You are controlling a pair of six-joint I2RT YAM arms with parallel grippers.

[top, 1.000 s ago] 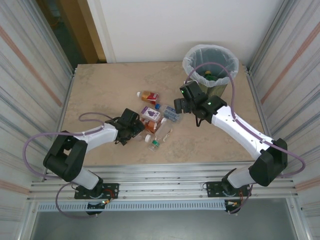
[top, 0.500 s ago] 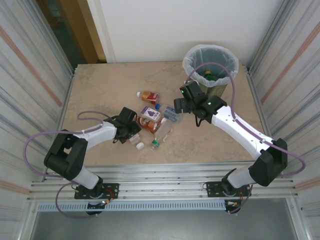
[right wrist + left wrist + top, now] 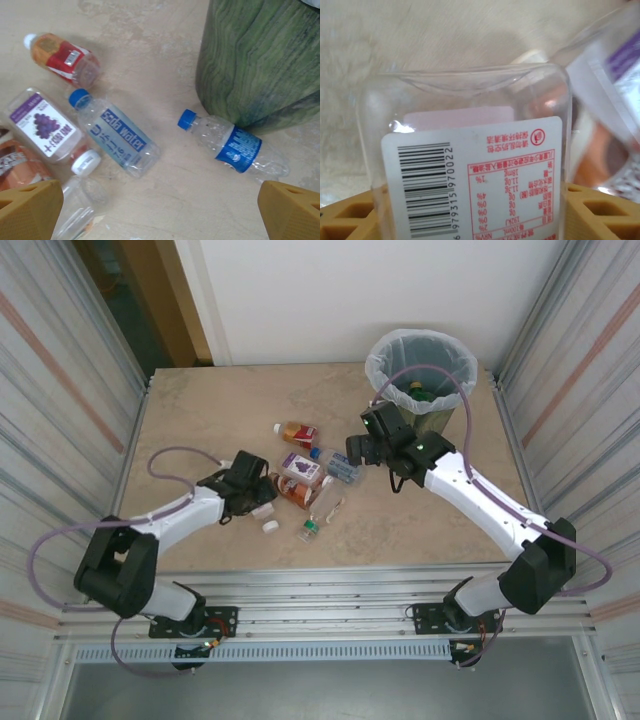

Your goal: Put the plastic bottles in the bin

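While L gripper (image 3: 475, 216) clamps a clear bottle (image 3: 470, 107), R gripper (image 3: 160, 206) gapes open near bin (image 3: 260, 65), bare table (image 3: 200, 410) toward far-left edge.

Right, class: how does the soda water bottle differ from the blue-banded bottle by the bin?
Label: on the soda water bottle the blue strip runs lengthwise; on the blue-banded bottle it wraps the middle. Place: the first lies beside the grape-labelled bottle, the second at the foot of the bin. Both are clear, blue-capped, lying on their sides.

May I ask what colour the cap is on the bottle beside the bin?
The cap is blue, clearest in the right wrist view.
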